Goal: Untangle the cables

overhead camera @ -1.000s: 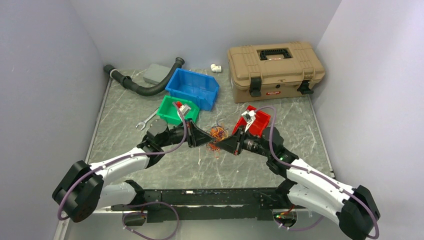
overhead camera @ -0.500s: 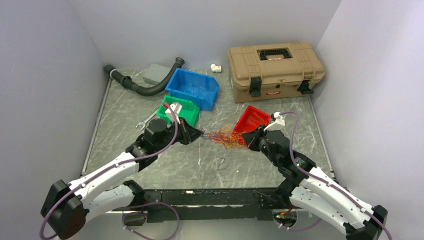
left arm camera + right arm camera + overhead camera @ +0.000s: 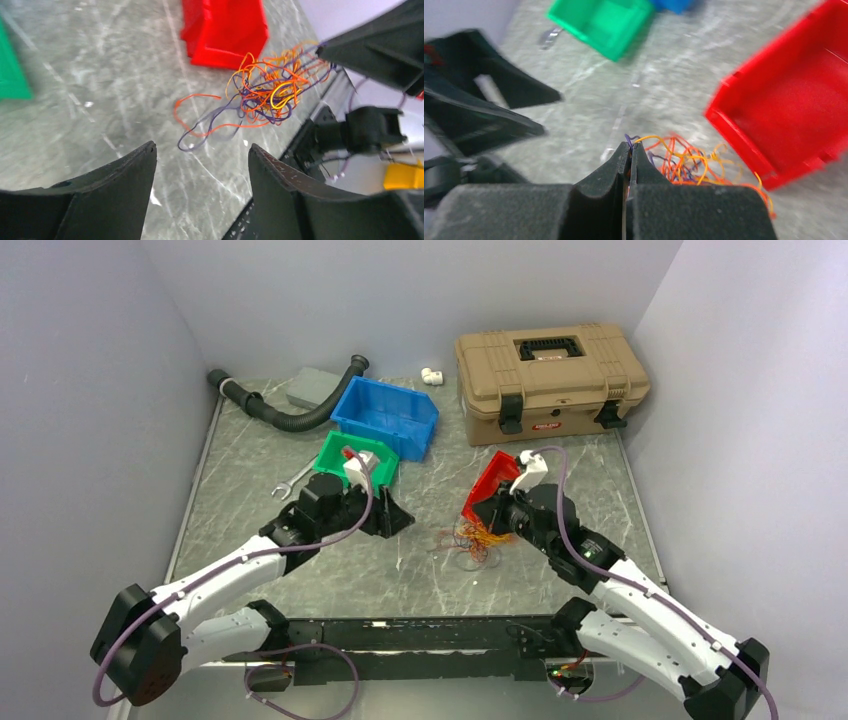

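The cables [image 3: 474,538] are a loose tangle of thin orange, yellow and dark purple wires, hanging from my right gripper down to the marble table just in front of the red bin. My right gripper [image 3: 483,524] is shut on a few strands at the top of the cables [image 3: 684,162], which spill out past its closed tips [image 3: 629,145]. My left gripper [image 3: 401,519] stands open to the left of the bundle, apart from it. In the left wrist view nothing lies between its fingers [image 3: 201,146], and the cables [image 3: 270,92] lie farther ahead.
A red bin [image 3: 492,485] sits tilted right behind my right gripper. A green bin [image 3: 342,453] and a blue bin [image 3: 385,415] stand behind my left arm. A tan toolbox [image 3: 550,370], a black hose [image 3: 280,412] and a grey box [image 3: 312,388] lie farther back, and a wrench [image 3: 290,485] lies just left of the green bin.
My left gripper has opened and let go of the cables, which were stretched between both grippers. The bundle now hangs from my right gripper alone and has shifted right.
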You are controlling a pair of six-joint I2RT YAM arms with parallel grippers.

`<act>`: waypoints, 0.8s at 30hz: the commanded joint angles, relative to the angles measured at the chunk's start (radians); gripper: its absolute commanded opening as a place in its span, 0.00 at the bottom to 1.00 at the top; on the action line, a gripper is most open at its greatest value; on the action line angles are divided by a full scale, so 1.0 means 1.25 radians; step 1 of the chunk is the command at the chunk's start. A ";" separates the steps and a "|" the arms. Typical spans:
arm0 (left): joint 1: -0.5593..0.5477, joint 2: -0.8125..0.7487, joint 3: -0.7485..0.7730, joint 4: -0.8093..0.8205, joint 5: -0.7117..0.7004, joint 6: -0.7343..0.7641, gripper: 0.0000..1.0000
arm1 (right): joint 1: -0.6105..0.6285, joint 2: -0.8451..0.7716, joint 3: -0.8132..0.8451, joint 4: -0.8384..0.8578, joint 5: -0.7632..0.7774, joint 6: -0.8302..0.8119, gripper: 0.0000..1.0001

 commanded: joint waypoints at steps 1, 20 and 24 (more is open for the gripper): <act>-0.045 -0.004 0.023 0.104 0.105 0.078 0.73 | -0.001 0.027 0.115 0.122 -0.208 -0.019 0.00; -0.112 0.183 0.054 0.385 0.116 0.035 0.04 | -0.002 0.076 0.146 0.231 -0.356 0.110 0.00; -0.100 0.171 0.033 0.387 0.091 0.023 0.00 | -0.001 0.047 0.158 0.096 -0.231 0.027 0.39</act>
